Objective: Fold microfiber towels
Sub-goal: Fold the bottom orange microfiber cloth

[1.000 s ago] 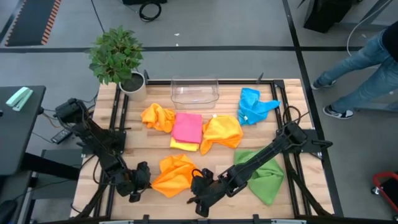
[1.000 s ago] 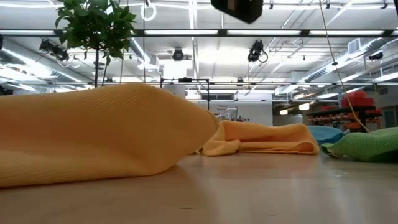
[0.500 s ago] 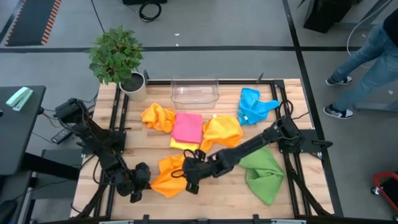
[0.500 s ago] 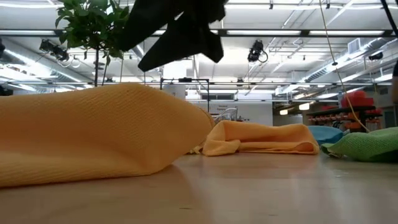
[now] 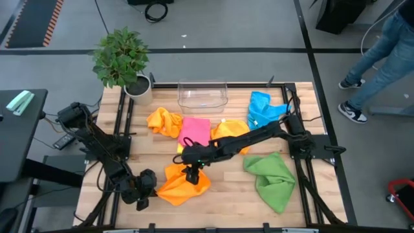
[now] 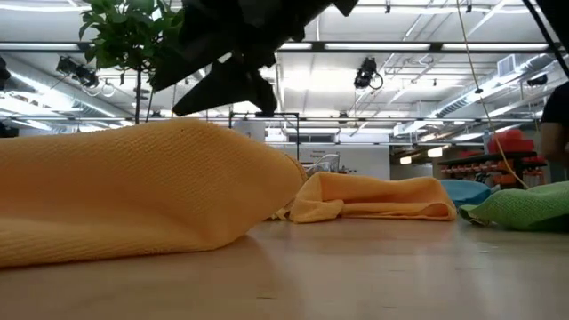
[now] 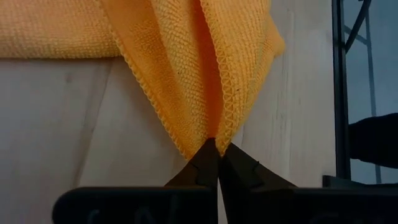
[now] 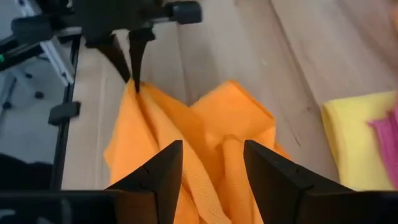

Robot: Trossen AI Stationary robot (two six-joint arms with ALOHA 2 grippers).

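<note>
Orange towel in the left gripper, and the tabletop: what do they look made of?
Orange towel: soft knitted microfiber-type cloth, matte; a fine waffle-like weave and stitched edge show where the shut left gripper pinches it. Tabletop: looks like pale wood planks with faint grain and seams, low sheen; could be laminate.

Overhead, table-level and two close wrist cameras all share the orange towel (image 5: 184, 182).

Left end effector (image 5: 146, 188) low at near-left of worktop, fingers pinched together, arm folded along the left edge. Right arm stretched leftward across centre; right end effector (image 5: 189, 169) pointing down, fingers (image 8: 158, 177) spread apart, gripping nothing.
</note>
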